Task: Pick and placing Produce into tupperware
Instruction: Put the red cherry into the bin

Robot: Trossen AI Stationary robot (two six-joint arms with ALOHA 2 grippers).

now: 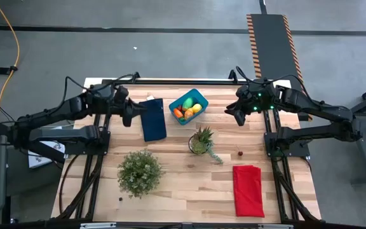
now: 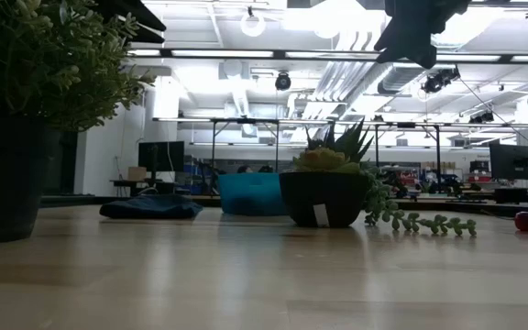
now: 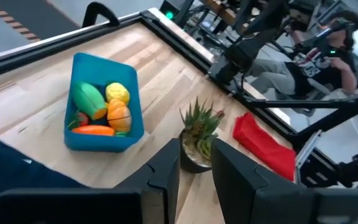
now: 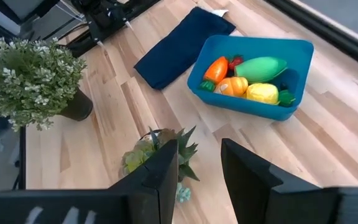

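The tub [image 1: 188,106] is the landmark. It sits on the desk [image 1: 176,191] near the far edge, about midway across. Most produce visible lies inside it: a green oval [image 4: 261,66], a lemon [image 4: 263,93], an orange oval [image 4: 231,86], and a carrot [image 4: 215,69] with its green top against the tub wall. In the left wrist view the same contents show as the green oval [image 3: 89,98], lemon [image 3: 118,92], orange oval [image 3: 119,116] and carrot [image 3: 92,130].

Left of the tub, just beside it, lies a dark blue cloth [image 1: 153,118]. In front of the tub stands a spiky plant [image 1: 201,140] in a small dark pot. Further forward and left of the tub stands a bushy plant [image 1: 139,172]. Forward and right of the tub lies a red cloth [image 1: 248,189]. A small dark red item [image 1: 239,152] lies on the desk between the spiky plant and the red cloth; it looks like a cherry.

Left tool [image 1: 129,114]: raised above the desk, left of the tub, beside the dark blue cloth. Fingers [image 3: 160,180] stand apart with a narrow gap; nothing is between them.

Right tool [image 1: 238,116]: raised above the desk, right of the tub, well apart from it. Fingers [image 4: 163,171] stand apart with a gap; nothing is held.

A person [image 3: 319,53] sits beyond the desk in the left wrist view.
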